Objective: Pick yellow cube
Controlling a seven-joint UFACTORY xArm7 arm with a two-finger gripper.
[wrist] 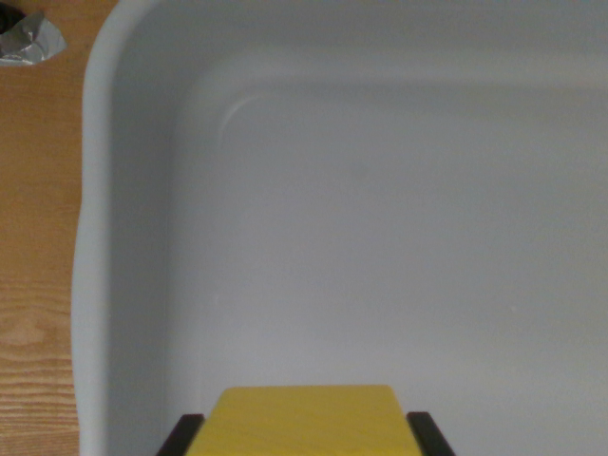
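Only the gripper (pixel 304 435) shows of the robot: two narrow black fingertips (pixel 180 435) with flat, squared ends, matte and unmarked, rising from the wrist view's lower edge.

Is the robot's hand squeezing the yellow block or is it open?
Squeezing, it seems. The yellow cube sits between the two black fingers at the bottom of the wrist view, each against one side, above the grey tub.

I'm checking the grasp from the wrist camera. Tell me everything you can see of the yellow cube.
The yellow cube sits at the bottom edge of the wrist view, cut off by the frame. Only its flat, matte yellow top face shows, with faint grain, perhaps painted wood. The dark jaws flank it on both sides, apparently touching. Behind it lies the pale grey bin floor.
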